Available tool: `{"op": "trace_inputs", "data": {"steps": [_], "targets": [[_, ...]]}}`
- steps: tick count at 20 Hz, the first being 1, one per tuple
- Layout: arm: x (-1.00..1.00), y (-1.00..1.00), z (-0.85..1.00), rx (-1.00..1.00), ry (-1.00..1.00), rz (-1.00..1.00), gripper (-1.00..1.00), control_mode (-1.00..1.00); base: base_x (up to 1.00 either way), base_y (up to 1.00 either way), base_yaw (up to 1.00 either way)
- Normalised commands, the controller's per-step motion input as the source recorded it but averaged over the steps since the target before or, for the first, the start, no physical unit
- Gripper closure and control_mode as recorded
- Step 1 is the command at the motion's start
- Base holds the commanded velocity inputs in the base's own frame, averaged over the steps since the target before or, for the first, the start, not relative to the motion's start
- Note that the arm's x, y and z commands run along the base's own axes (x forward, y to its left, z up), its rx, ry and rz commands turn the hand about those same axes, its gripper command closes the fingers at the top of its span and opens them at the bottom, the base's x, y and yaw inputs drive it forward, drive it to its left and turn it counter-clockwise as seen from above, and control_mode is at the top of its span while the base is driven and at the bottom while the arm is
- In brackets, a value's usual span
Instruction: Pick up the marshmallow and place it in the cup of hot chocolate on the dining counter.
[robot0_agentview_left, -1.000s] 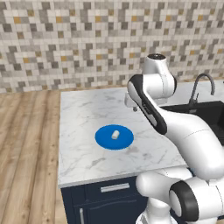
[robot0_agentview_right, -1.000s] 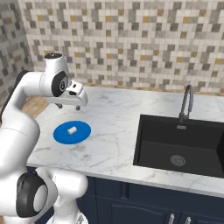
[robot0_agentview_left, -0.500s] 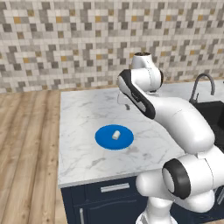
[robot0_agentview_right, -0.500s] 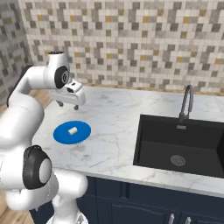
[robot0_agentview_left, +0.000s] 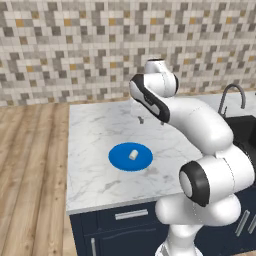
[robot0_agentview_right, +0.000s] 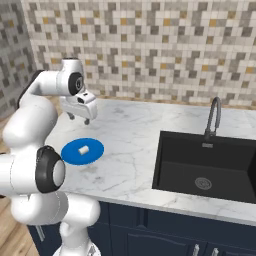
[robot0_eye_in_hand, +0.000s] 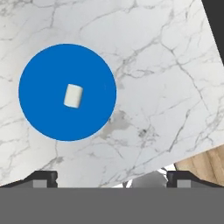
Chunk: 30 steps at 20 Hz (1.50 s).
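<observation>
Arm: raised in a high arch, elbow bent, reaching out over the marble counter (robot0_agentview_left: 95, 150).
Wrist: turned downward, toward the counter surface.
Gripper (robot0_agentview_right: 79, 118): hanging clear above the counter, well off its surface.
Fingers (robot0_eye_in_hand: 41, 178): set wide apart, seemingly holding nothing.

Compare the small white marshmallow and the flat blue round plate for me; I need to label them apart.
The small white cylindrical marshmallow is far smaller than the flat blue round plate. The marshmallow is white and stubby, lying on its side; the plate is blue, thin and flat. The marshmallow lies on the plate, near its middle.
</observation>
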Motion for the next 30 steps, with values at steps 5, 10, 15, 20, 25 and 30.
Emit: {"op": "trace_inputs", "data": {"steps": [5,10,15,20,25,30], "targets": [[0.03,0.02,-0.37,0.04,0.00,-0.06,-1.00,-1.00,0.00,0.00,0.00],[0.05,0.18,-0.47,0.00,0.00,-0.08,-1.00,-1.00,0.00,0.00,0.00],[0.11,0.23,-0.50,0.00,0.00,-0.11,-1.00,-1.00,0.00,0.00,0.00],[0.24,0.16,-0.40,0.00,0.00,-0.11,-1.00,-1.00,0.00,0.00,0.00],[0.24,0.11,-0.32,0.00,0.00,-0.10,-1.00,-1.00,0.00,0.00,0.00],[0.07,0.03,-0.25,0.00,0.00,-0.07,-1.00,-1.00,0.00,0.00,0.00]]}}
